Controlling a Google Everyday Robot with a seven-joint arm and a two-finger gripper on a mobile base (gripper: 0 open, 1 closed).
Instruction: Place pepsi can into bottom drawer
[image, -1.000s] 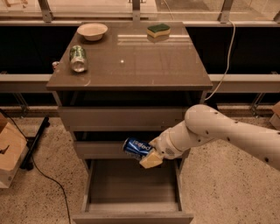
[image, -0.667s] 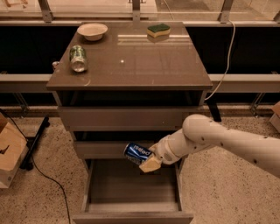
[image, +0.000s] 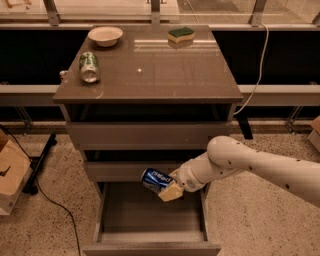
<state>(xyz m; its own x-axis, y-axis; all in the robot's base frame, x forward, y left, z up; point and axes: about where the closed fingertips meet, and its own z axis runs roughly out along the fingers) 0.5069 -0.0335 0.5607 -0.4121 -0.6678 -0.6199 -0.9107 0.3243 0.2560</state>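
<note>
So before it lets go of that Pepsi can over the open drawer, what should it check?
1. Right can in hand: ok. The gripper holds the blue pepsi can, not the green can lying on the cabinet top.
2. Grip secure: ok, as far as it shows. The can lies tilted, clamped near one end.
3. Bottom drawer open: ok, pulled well out.
4. Landing spot free: ok. Bare drawer floor shows below the can.
5. Can low enough to release: cannot tell from this single view.
</note>
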